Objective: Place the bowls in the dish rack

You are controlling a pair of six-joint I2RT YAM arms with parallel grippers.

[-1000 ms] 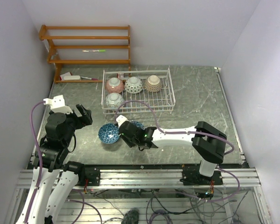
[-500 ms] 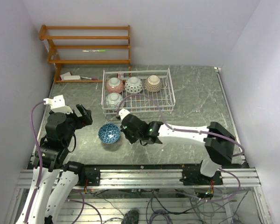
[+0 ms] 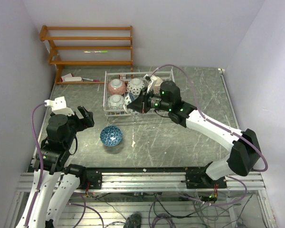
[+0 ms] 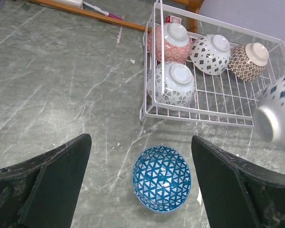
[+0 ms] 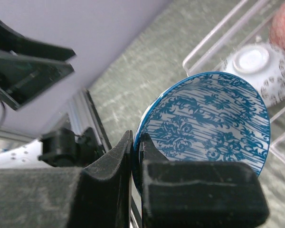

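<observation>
Item under handling: a small round ceramic bowl with a blue scroll pattern inside (image 5: pixel 213 123). It is gripped by its rim in the right end effector (image 5: pixel 137 142), whose two fingers are closed narrowly on the rim, one inside and one outside. The bowl is tipped on edge. It sits over the near row of the rectangular white wire-grid dish rack (image 3: pixel 175 97), just beside an upturned pale bowl with blue motifs (image 3: pixel 115 101). It does not touch the wires. In the left wrist view it appears blurred at the right edge.

Rack contents: four bowls, all upside down with foot rings up. The far row holds a red-patterned bowl (image 3: pixel 116 86), a black-and-white diamond-patterned bowl (image 3: pixel 136 85) and a tan-patterned bowl (image 3: pixel 155 84), which is partly behind the right arm. The pale bowl occupies the near left corner.

Outside the rack: a blue bowl with a triangle lattice (image 3: pixel 111 136) stands upright on the grey-green marbled bench (image 3: pixel 190 137), near the rack's front left corner and apart from it.

Left end effector (image 3: pixel 85 116): fingers spread wide, empty, poised above the bench near that bowl.

An orange-brown wooden shelf unit (image 3: pixel 90 47) stands at the far left.
</observation>
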